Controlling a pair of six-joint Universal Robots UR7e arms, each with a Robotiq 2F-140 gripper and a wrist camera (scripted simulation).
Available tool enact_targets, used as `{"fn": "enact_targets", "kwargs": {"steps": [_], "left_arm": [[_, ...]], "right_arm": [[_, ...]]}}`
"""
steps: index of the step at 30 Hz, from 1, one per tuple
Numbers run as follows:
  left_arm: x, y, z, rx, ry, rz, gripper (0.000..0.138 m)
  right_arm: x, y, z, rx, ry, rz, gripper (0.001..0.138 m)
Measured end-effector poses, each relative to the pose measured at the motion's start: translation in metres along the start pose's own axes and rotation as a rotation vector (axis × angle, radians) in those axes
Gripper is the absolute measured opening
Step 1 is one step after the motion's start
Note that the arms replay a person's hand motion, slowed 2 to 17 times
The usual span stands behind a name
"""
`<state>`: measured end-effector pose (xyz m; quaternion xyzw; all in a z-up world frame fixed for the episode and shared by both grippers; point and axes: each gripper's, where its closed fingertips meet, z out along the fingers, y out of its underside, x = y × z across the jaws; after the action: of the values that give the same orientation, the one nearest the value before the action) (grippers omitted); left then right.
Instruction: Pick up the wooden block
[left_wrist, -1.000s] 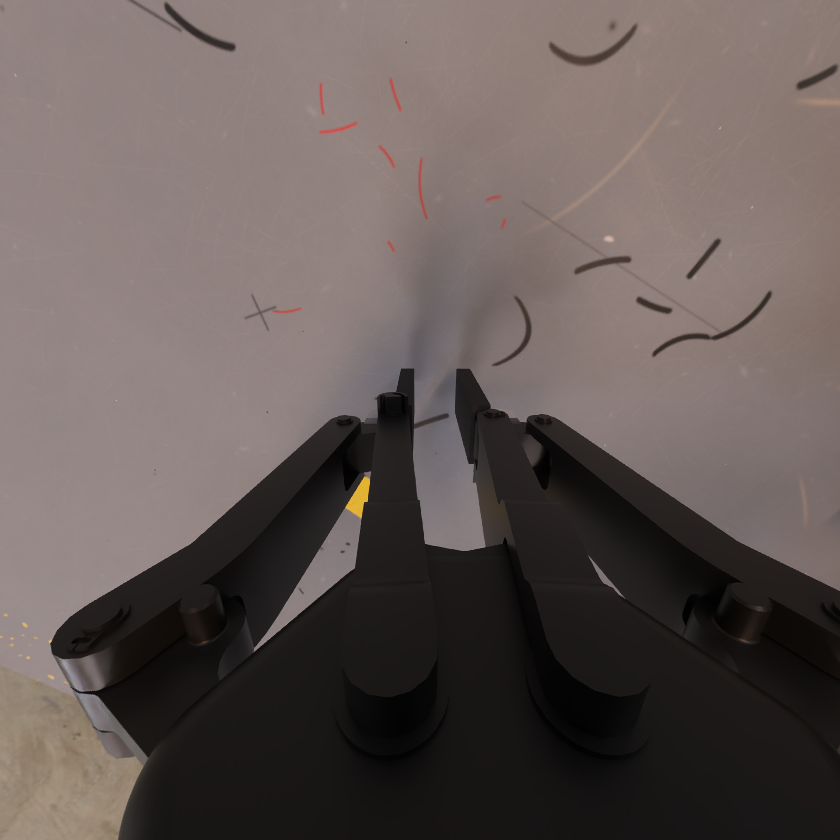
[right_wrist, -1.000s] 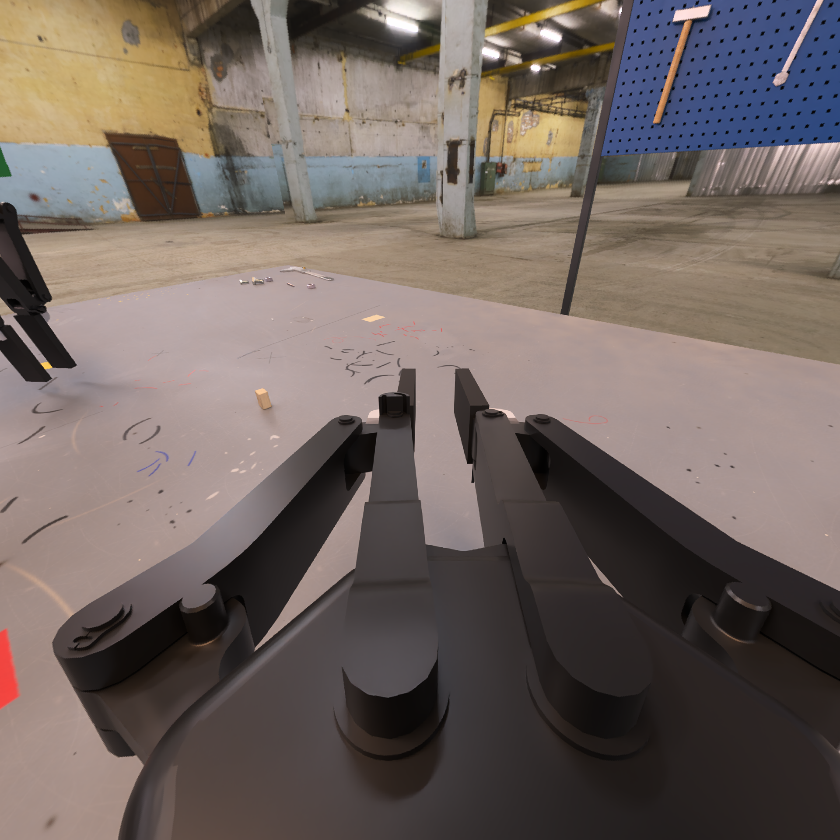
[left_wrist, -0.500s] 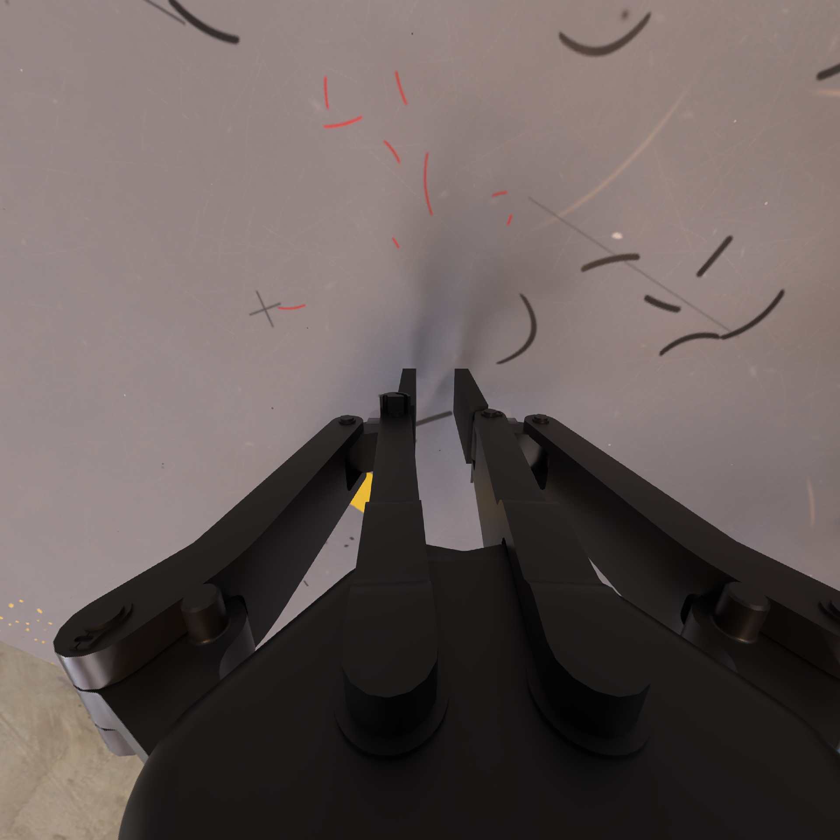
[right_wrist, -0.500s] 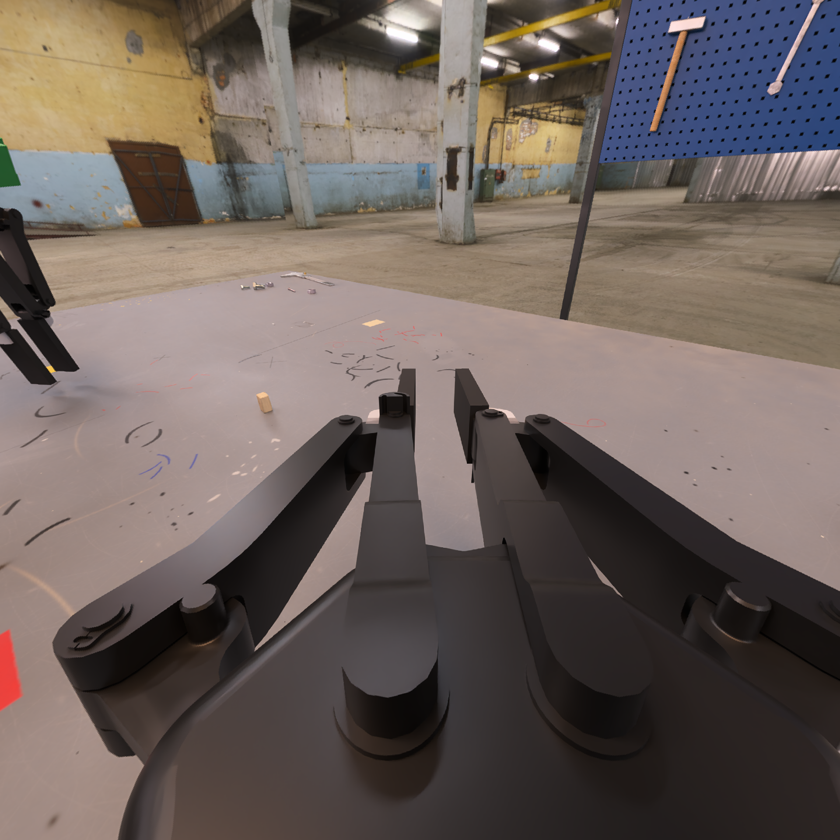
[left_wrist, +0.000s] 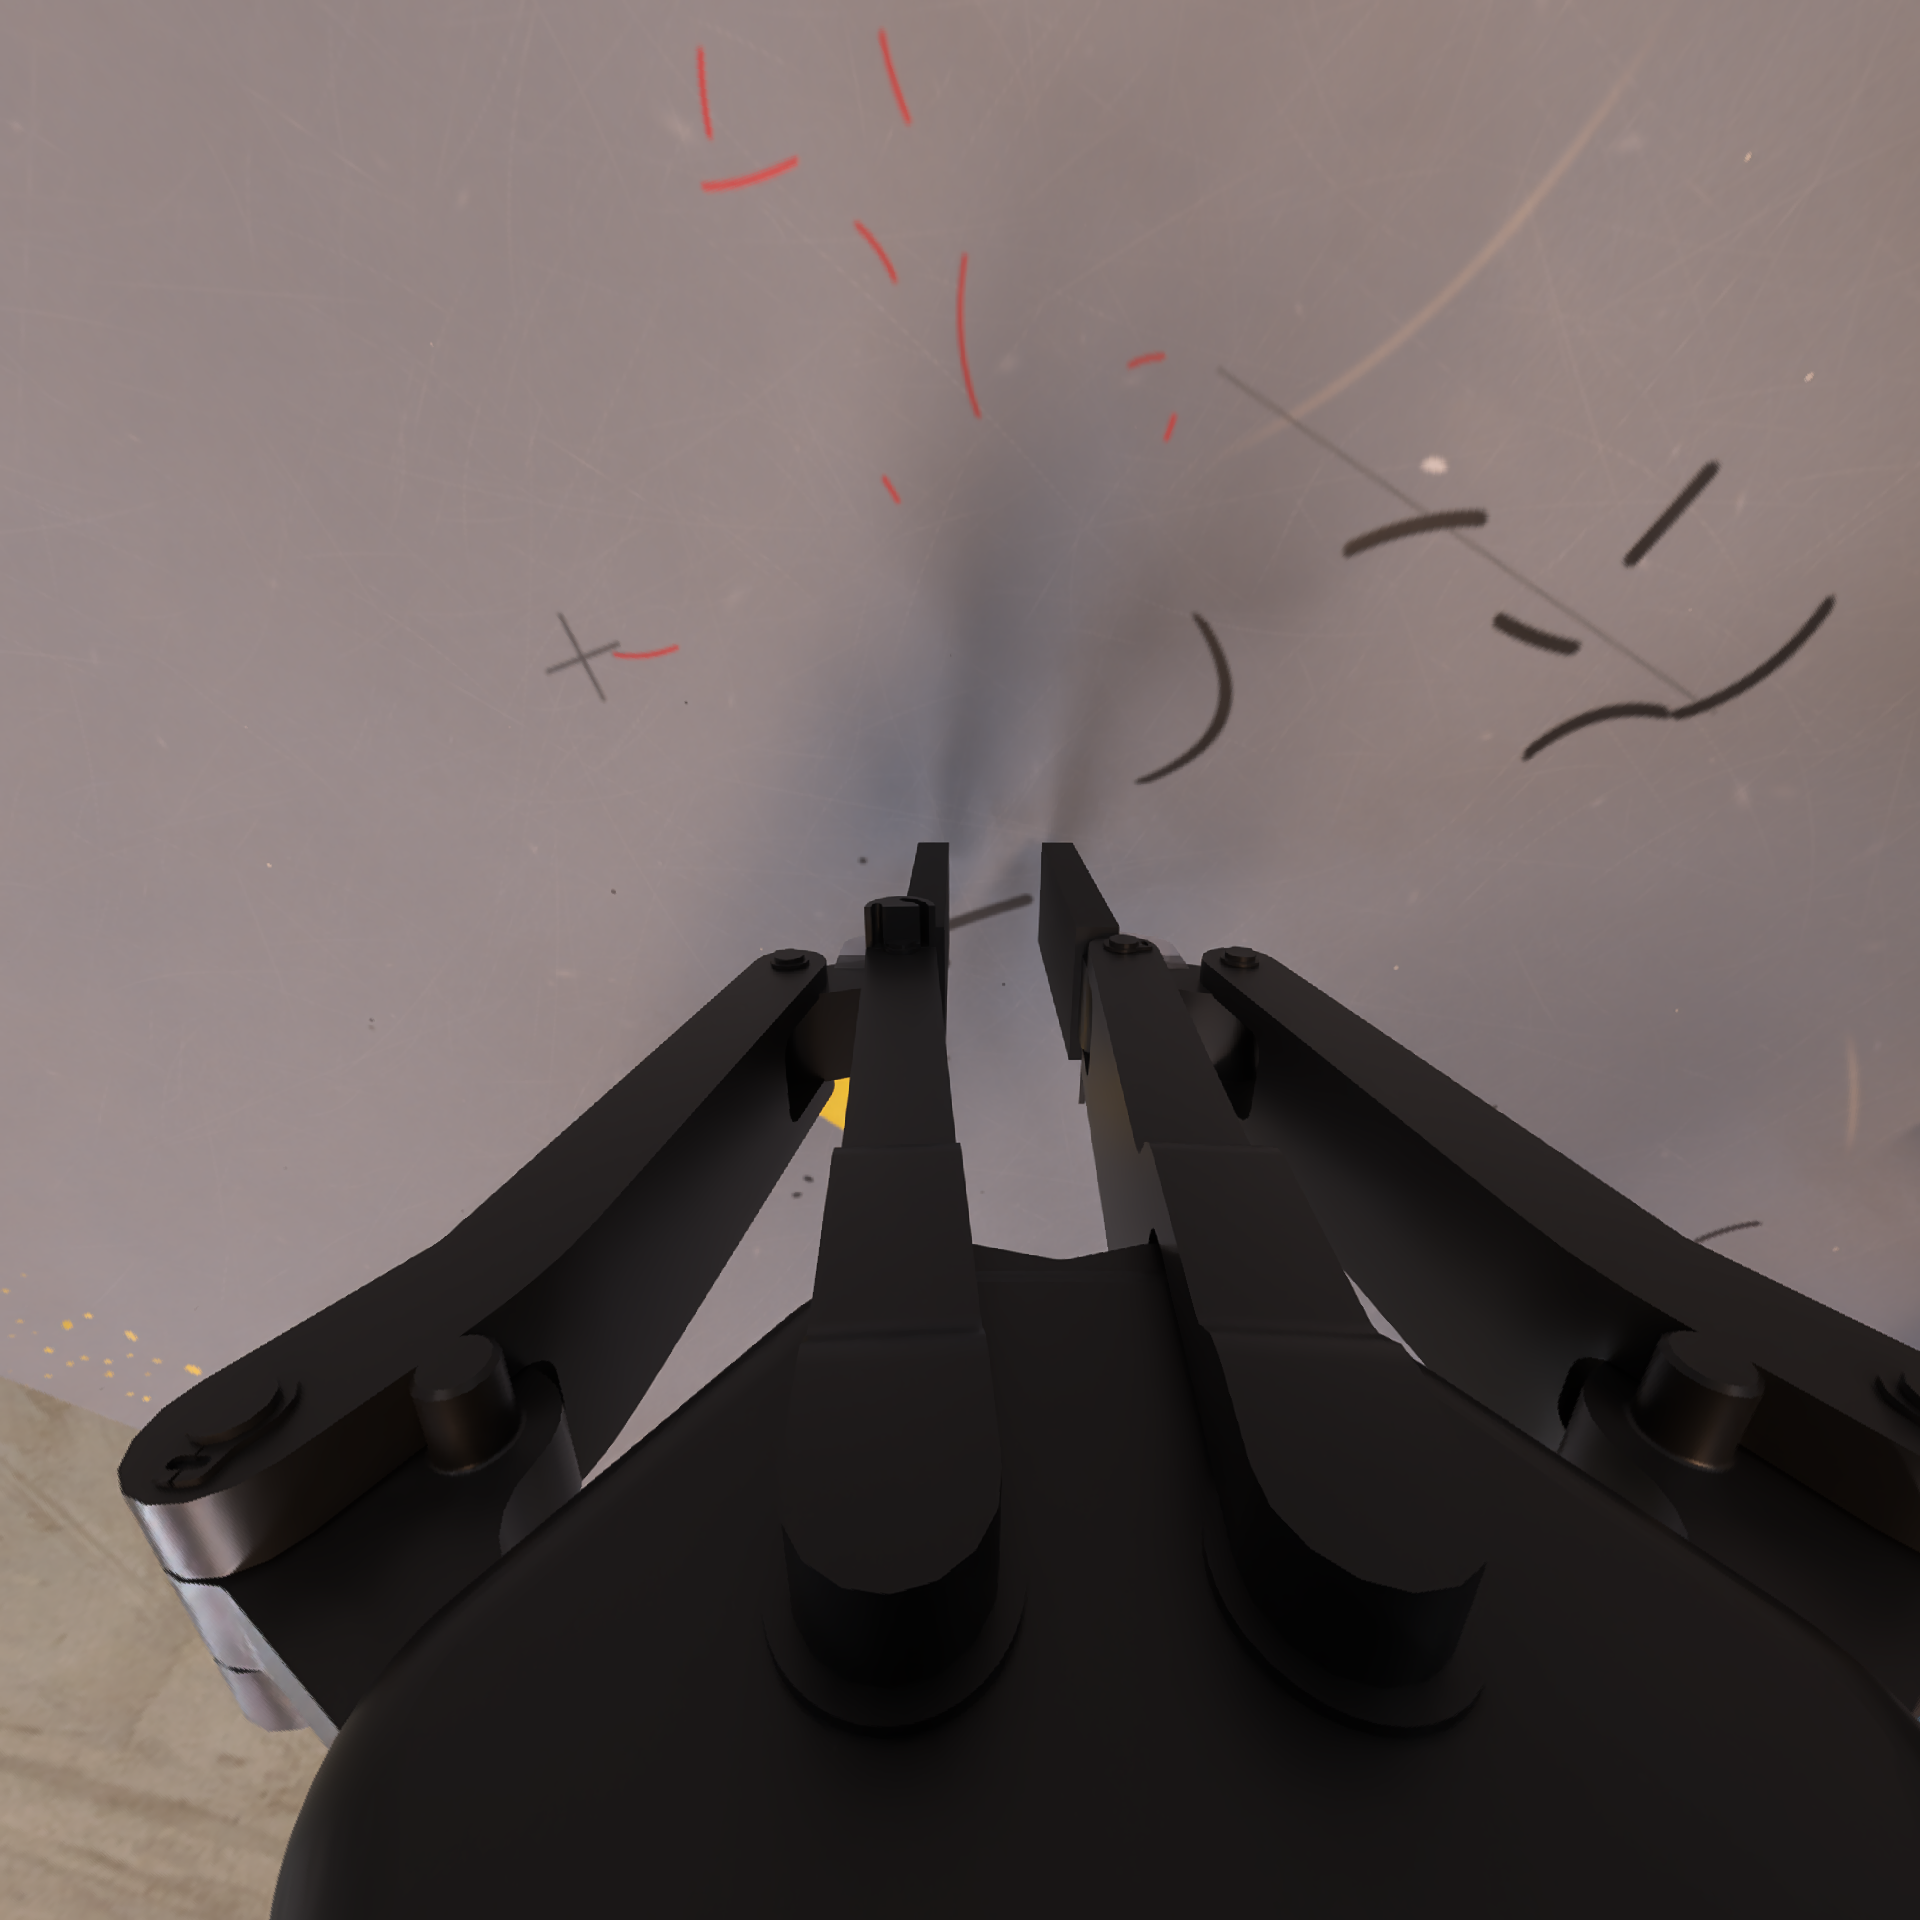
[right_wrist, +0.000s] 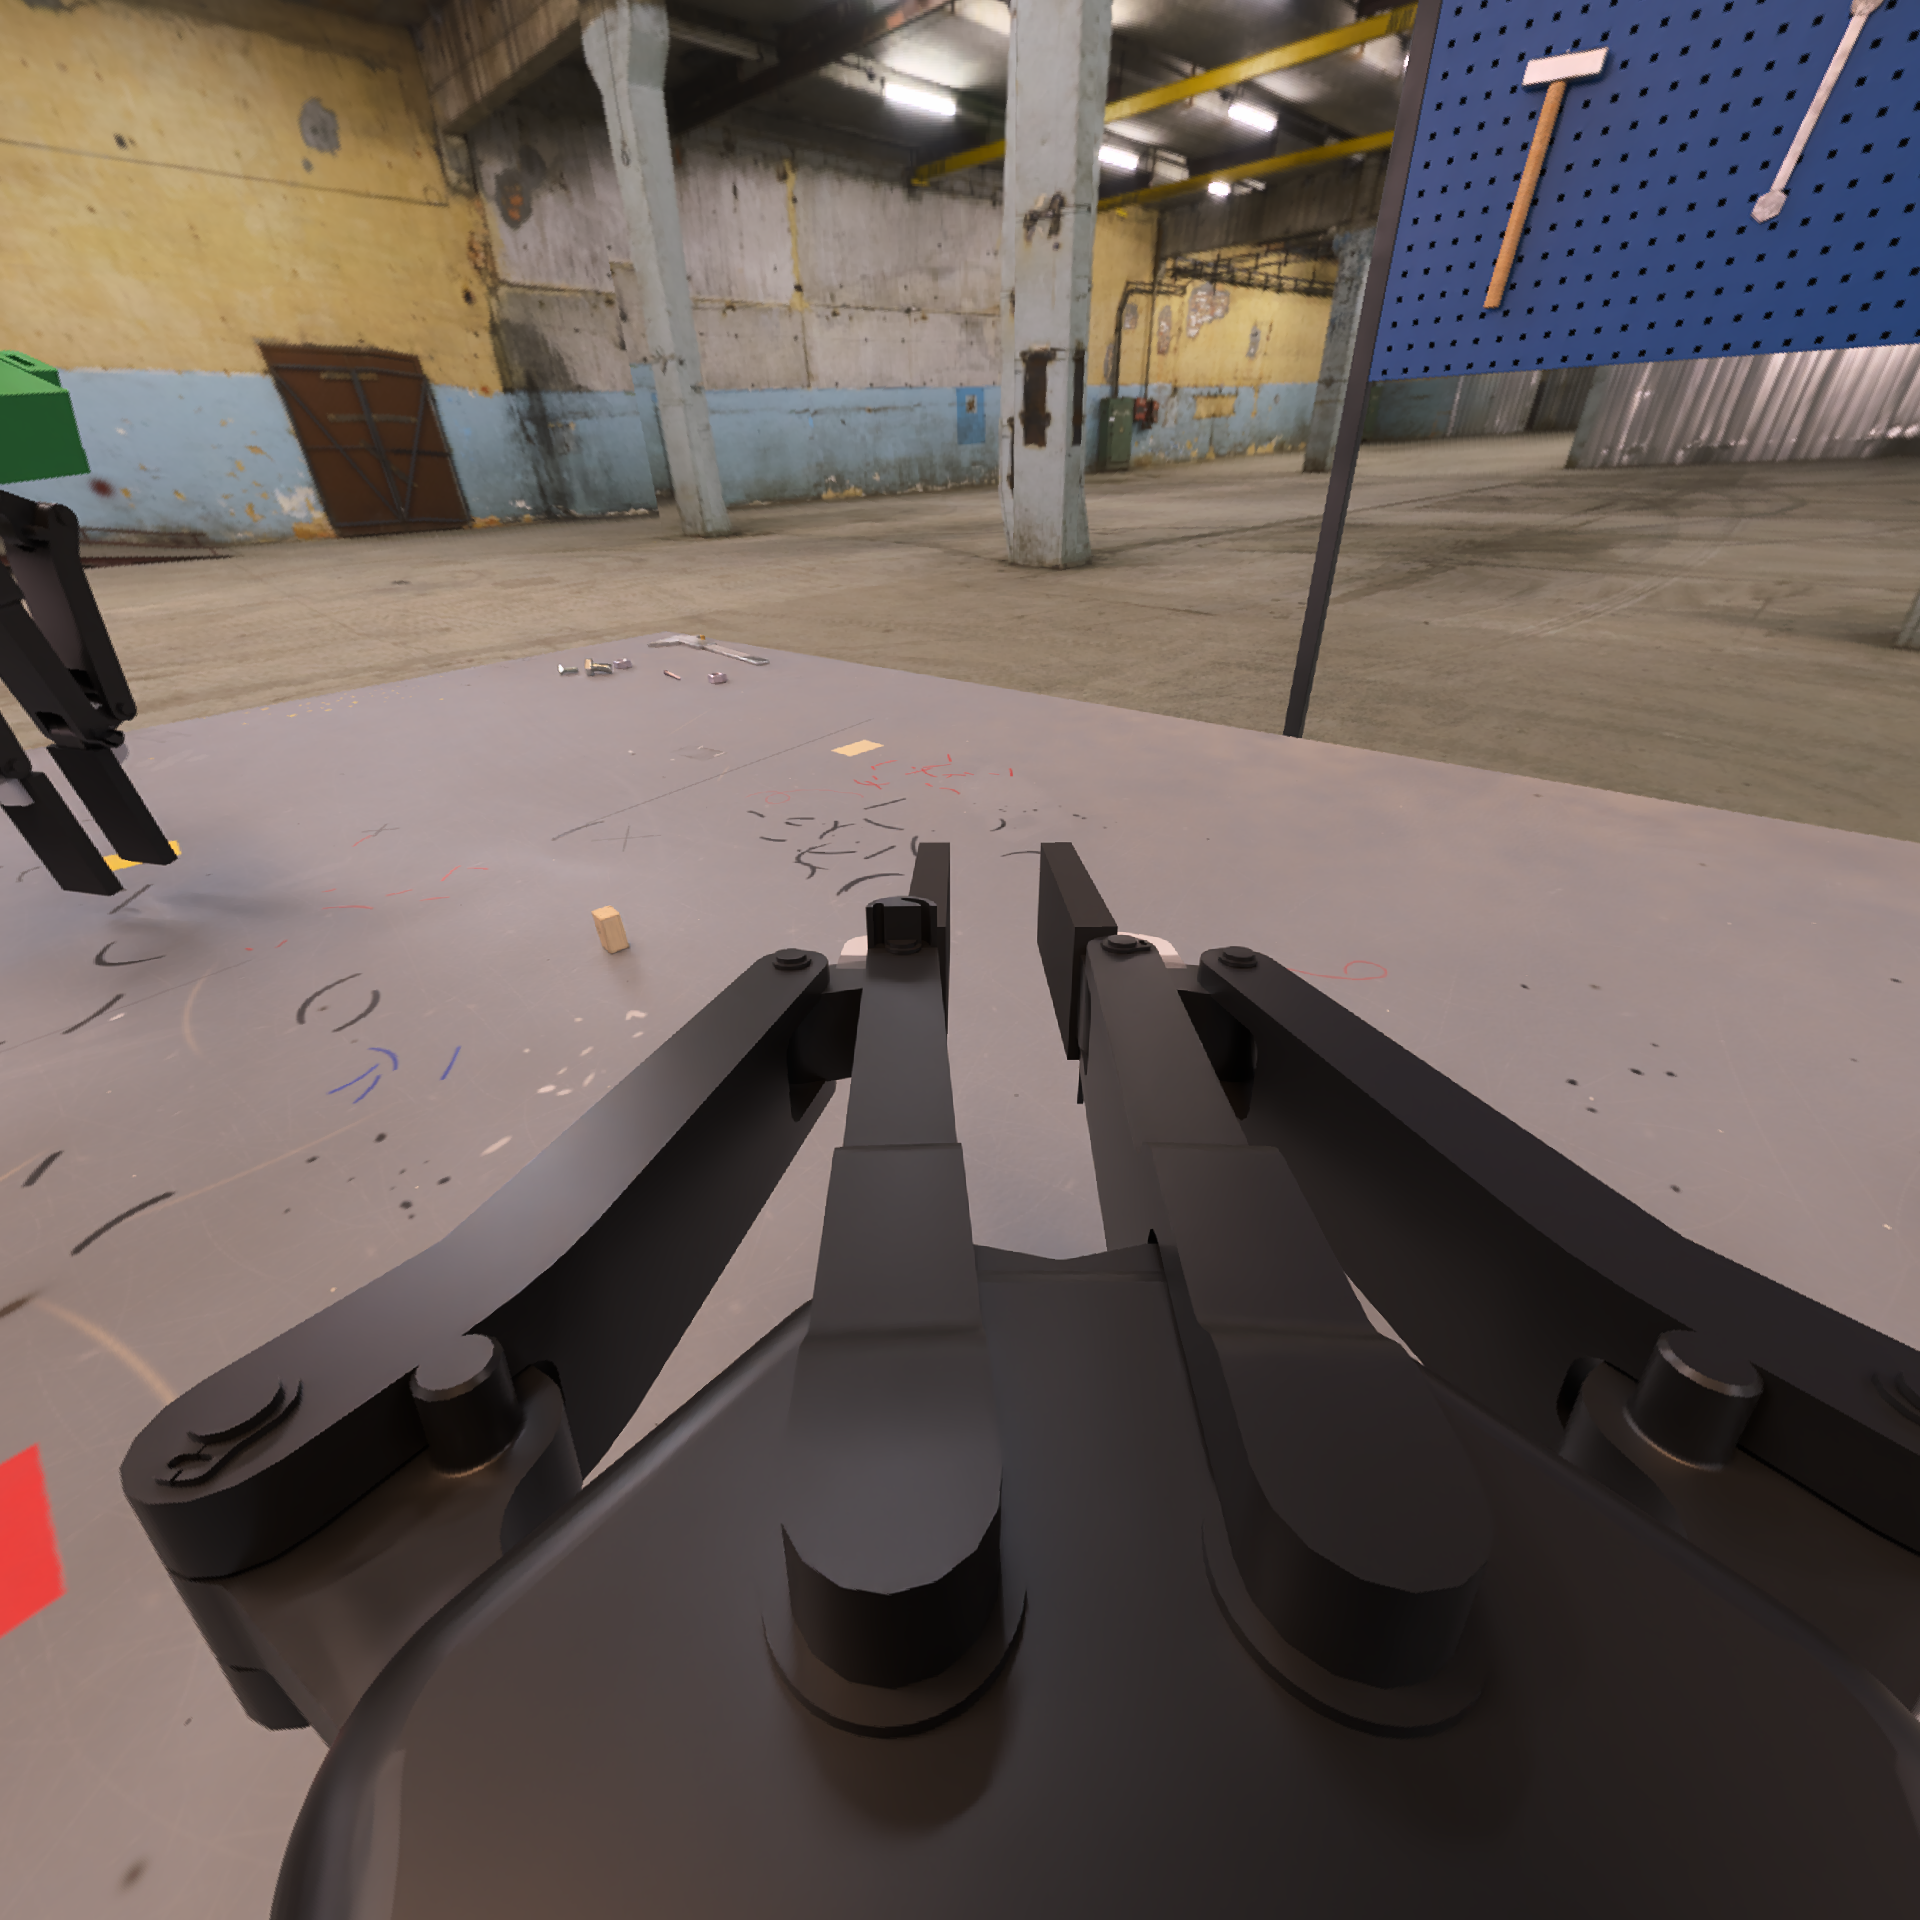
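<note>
The wooden block (right_wrist: 611, 928) is a small pale upright piece on the grey table (right_wrist: 1455, 987), ahead and to the left of my right gripper (right_wrist: 992, 862). The right gripper hovers above the table with its jaws nearly together and nothing between them. My left gripper (left_wrist: 992, 862) points down at the bare table (left_wrist: 312, 520), jaws also nearly together and empty. It also shows at the far left of the right wrist view (right_wrist: 109, 868), well left of the block. The block is not in the left wrist view.
Small bolts and a metal tool (right_wrist: 717, 652) lie near the table's far edge. A blue pegboard (right_wrist: 1662, 208) on a dark post (right_wrist: 1340, 468) stands at the back right. A yellow patch (left_wrist: 840, 1101) and a red patch (right_wrist: 26, 1538) mark the table. The table edge (left_wrist: 62, 1387) is near.
The left wrist view has closed in slightly on the table. The right wrist view has shifted a little, so the scene sits lower and a green box now shows above the left gripper.
</note>
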<state>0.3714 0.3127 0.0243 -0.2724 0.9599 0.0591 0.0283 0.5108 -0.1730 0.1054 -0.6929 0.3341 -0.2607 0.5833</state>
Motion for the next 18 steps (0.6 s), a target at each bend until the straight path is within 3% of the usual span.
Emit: {"fn": "enact_targets", "kwargs": {"steps": [8,12,18], "left_arm": [[-0.004,0.002,-0.009,-0.038,-0.034,0.031,0.029],[-0.006,-0.009,-0.020,0.013,-0.061,0.044,0.029],[-0.005,-0.039,-0.043,0.159,-0.082,0.050,0.028]], "right_arm": [[-0.001,-0.001,0.000,0.006,-0.004,0.002,0.023],[-0.001,-0.002,-0.001,0.008,-0.006,0.004,0.023],[-0.002,-0.002,0.000,0.010,-0.012,0.008,0.023]]}}
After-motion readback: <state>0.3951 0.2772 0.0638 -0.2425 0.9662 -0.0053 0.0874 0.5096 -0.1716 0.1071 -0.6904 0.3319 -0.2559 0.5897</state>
